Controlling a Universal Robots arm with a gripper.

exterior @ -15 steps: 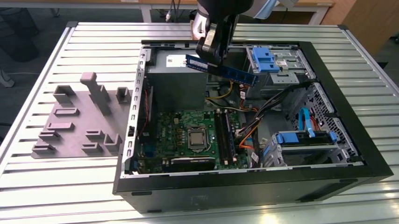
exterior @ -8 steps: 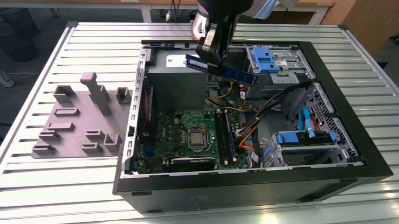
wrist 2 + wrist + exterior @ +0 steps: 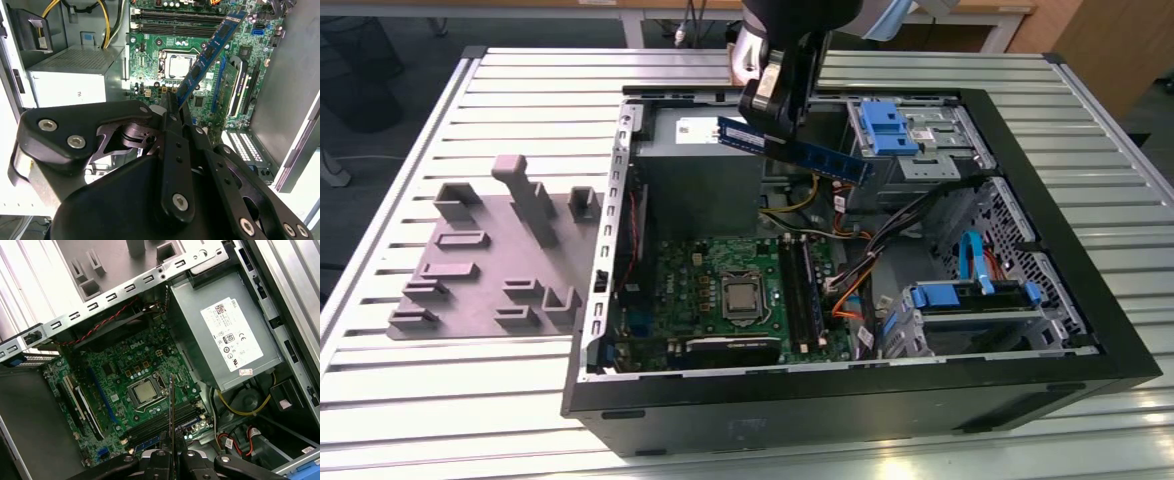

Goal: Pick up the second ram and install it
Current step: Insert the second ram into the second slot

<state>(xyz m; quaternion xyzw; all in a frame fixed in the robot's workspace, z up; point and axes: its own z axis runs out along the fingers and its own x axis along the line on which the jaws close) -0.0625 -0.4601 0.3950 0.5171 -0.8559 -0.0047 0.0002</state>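
The second ram (image 3: pixel 814 155) is a thin dark-blue stick hanging tilted in the air above the open computer case (image 3: pixel 854 385), over its far part. My gripper (image 3: pixel 778 128) is shut on it near the middle, and its ends stick out toward the exterior view's left and right. In the second wrist view the ram (image 3: pixel 210 50) runs from my gripper (image 3: pixel 172 107) out over the green motherboard (image 3: pixel 150 75). In the first wrist view the ram (image 3: pixel 172 412) shows edge-on between the fingers (image 3: pixel 159 460). It hangs above the black memory slots (image 3: pixel 155 427) beside the processor (image 3: pixel 145 392).
A grey metal power supply (image 3: pixel 225 330) sits at the case's far end with yellow cables (image 3: pixel 245 410) beside it. Blue drive caddies (image 3: pixel 887 125) (image 3: pixel 961 295) fill the case's side at the exterior view's right. A grey moulded fixture tray (image 3: pixel 494 260) lies on the slatted table (image 3: pixel 400 380).
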